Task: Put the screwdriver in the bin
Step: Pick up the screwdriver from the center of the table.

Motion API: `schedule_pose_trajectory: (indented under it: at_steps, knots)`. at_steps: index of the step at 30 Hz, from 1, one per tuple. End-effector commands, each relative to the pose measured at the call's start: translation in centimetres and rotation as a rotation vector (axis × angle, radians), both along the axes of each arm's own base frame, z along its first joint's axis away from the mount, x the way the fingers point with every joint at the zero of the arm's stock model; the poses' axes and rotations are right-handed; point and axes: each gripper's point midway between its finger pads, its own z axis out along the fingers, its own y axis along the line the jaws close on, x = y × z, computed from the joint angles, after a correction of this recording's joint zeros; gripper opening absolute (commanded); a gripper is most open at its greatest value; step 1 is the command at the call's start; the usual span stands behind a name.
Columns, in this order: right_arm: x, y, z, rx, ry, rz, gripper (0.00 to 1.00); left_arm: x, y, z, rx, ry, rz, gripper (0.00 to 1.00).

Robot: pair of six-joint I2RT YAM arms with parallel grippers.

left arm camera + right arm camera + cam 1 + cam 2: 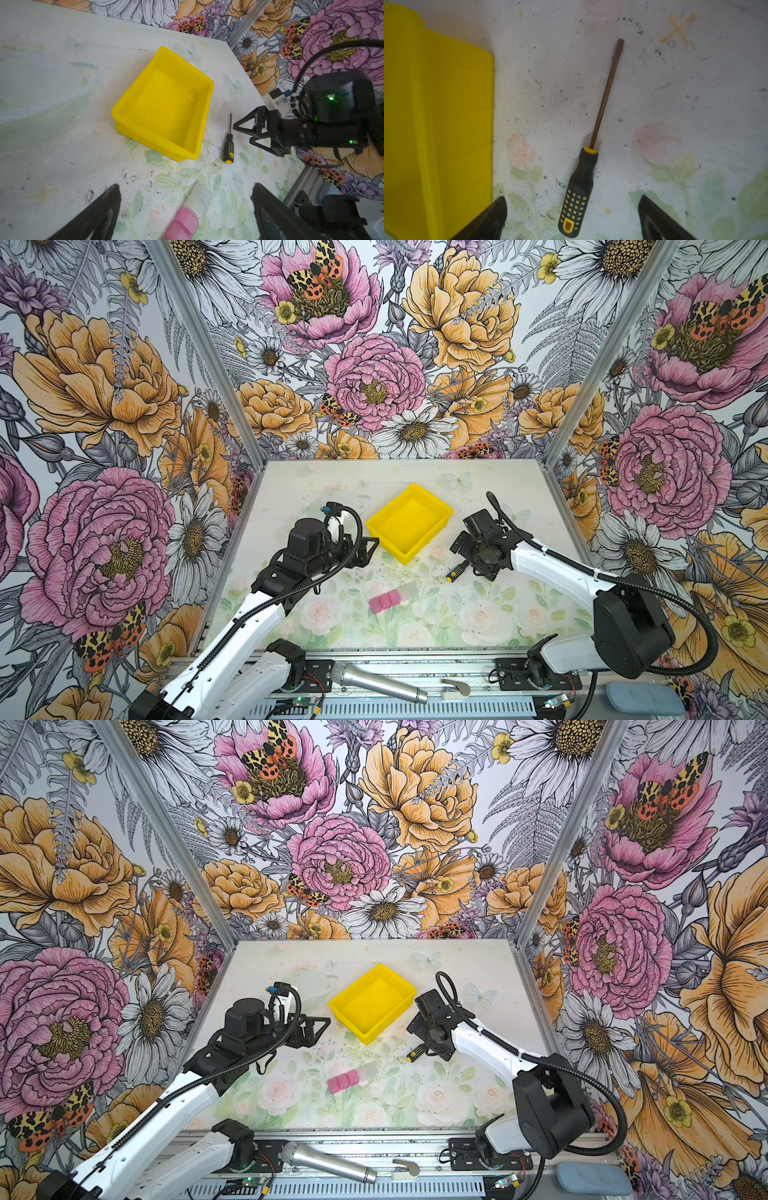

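Observation:
The screwdriver (pixel 581 187), black handle with yellow dots and a yellow butt, lies flat on the table just beside the bin; it also shows in both top views (pixel 457 571) (pixel 417 1053) and in the left wrist view (pixel 229 145). The bin (pixel 432 498) (pixel 397 977) (pixel 145 133) (pixel 436 124) is a yellow tray with nothing inside. My right gripper (pixel 572 198) (pixel 471 562) (pixel 242 134) hangs open above the handle, one finger on each side, not touching it. My left gripper (pixel 186 185) (pixel 368 551) stands open left of the bin, holding nothing.
A row of pink and clear blocks (pixel 386 600) (pixel 187 220) lies on the table in front of the bin, under my left gripper's view. A silver microphone (pixel 382 682) rests on the metal rail at the front edge. Floral walls close in three sides.

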Motion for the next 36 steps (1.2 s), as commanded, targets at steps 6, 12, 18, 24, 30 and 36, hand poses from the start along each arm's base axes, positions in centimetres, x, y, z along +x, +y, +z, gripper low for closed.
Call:
schedule_pose_trajectory:
  at_steps: [6, 12, 18, 24, 30, 36]
  knots:
    - [-0.3, 0.5, -2.2, -0.022, 0.032, -0.01, 0.94, -4.5, -4.7, 0.9, -0.079, 0.051, -0.284, 0.99]
    - [-0.4, 0.6, -3.5, -0.034, 0.054, -0.012, 0.92, -5.7, -6.1, -0.3, -0.058, 0.084, -0.354, 0.99]
    - [-0.3, 1.0, -4.6, -0.043, 0.064, -0.01, 0.87, -5.8, -6.2, -1.4, -0.028, 0.096, -0.346, 0.99]
    - [-0.5, 1.0, -5.6, -0.054, 0.085, -0.008, 0.76, -5.6, -5.7, -2.1, -0.004, 0.09, -0.321, 0.99]
    - [-0.7, 0.9, -6.2, -0.069, 0.097, -0.006, 0.57, -5.3, -5.5, -2.5, 0.013, 0.087, -0.302, 0.99]
    - [-1.4, 0.4, -6.7, -0.087, 0.11, -0.009, 0.43, -4.8, -5.1, -2.8, 0.037, 0.074, -0.274, 0.99]
